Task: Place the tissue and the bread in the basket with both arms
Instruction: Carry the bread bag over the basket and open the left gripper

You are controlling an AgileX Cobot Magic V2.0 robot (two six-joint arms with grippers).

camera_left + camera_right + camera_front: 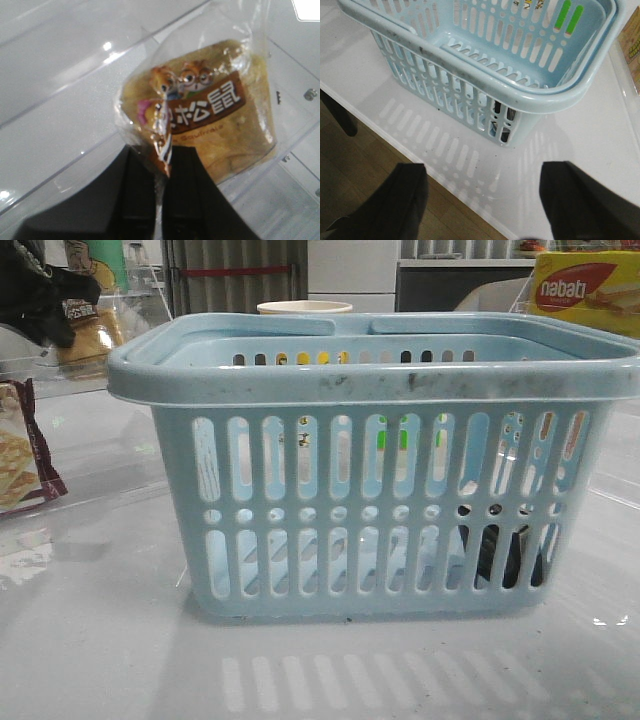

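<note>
The pale blue basket stands in the middle of the white table and also shows in the right wrist view. The black tissue pack lies inside it at the near right corner, seen through the slots, and shows dark behind the slots in the right wrist view. My left gripper is shut on the edge of the bread packet. In the front view it holds the bread up at the far left, beside the basket rim. My right gripper is open and empty, above the table's edge near the basket corner.
A maroon-edged cracker packet lies at the left. A yellow nabati box stands at the back right and a pale cup behind the basket. The table edge borders the wooden floor. A clear plastic bin wall is under the bread.
</note>
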